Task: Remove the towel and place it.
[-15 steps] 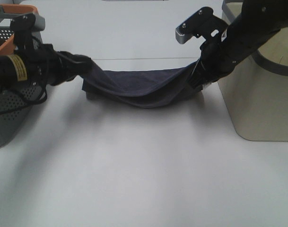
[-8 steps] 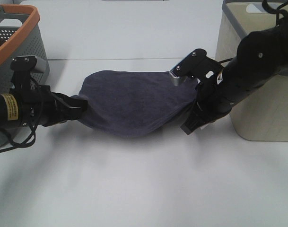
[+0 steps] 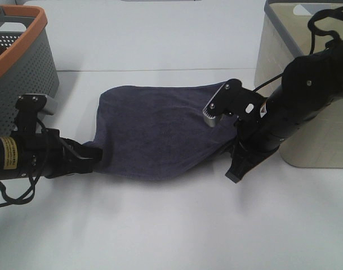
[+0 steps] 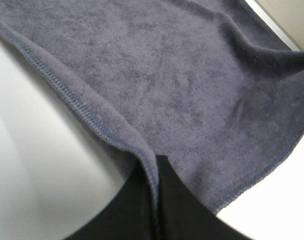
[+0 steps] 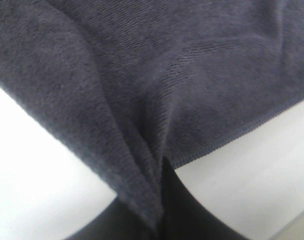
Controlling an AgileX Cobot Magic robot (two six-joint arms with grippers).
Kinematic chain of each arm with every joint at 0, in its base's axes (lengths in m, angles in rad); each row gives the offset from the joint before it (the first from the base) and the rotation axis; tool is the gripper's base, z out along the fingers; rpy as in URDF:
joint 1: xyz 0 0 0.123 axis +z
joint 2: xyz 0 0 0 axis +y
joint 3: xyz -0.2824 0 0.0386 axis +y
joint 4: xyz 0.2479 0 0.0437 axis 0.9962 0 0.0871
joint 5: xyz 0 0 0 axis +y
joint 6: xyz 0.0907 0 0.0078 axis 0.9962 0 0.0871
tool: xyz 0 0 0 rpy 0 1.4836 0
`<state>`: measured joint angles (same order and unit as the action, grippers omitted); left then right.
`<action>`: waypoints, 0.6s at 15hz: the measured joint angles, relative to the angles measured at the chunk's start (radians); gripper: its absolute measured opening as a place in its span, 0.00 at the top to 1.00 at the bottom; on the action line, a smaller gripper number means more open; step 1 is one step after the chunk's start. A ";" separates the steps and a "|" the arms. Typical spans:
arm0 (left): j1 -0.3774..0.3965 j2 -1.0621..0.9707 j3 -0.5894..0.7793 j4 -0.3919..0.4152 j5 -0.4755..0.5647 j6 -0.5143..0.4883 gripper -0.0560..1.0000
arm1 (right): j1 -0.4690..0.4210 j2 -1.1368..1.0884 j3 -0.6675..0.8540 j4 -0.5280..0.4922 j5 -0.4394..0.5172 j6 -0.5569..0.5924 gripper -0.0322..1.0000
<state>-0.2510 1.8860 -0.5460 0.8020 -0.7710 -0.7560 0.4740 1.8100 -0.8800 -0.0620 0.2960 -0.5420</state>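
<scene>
The dark navy-grey towel (image 3: pixel 154 132) lies spread across the middle of the white table, stretched between both arms. My left gripper (image 3: pixel 94 153) pinches its near left corner, low over the table; up close the hemmed edge of the towel (image 4: pixel 156 100) runs into the shut black jaws of my left gripper (image 4: pixel 154 200). My right gripper (image 3: pixel 234 169) is shut on the near right corner, and in the right wrist view the towel (image 5: pixel 156 75) bunches into a fold where the jaws of my right gripper (image 5: pixel 159 200) clamp it. No white tag shows.
A grey perforated basket with an orange rim (image 3: pixel 22 62) stands at the back left. A beige bin (image 3: pixel 306 129) stands at the right, just behind my right arm. Bare white table (image 3: pixel 171 225) extends in front of the towel.
Both grippers have drawn the towel toward the front of the table and lowered it. It has gone from a hanging, sagging band to a cloth spread flat on the surface.
</scene>
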 joint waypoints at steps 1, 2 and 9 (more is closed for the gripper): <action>0.000 0.000 0.004 -0.006 0.001 -0.001 0.95 | 0.009 0.012 0.000 -0.018 -0.004 -0.066 0.95; 0.000 0.000 0.004 -0.011 0.001 -0.001 0.95 | 0.015 0.019 0.000 -0.028 -0.013 -0.095 0.95; 0.000 0.000 0.004 -0.061 0.084 -0.001 0.95 | 0.023 0.019 0.000 -0.093 -0.035 -0.117 0.94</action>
<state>-0.2510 1.8860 -0.5420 0.7410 -0.6870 -0.7570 0.4970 1.8290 -0.8800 -0.1550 0.2610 -0.6590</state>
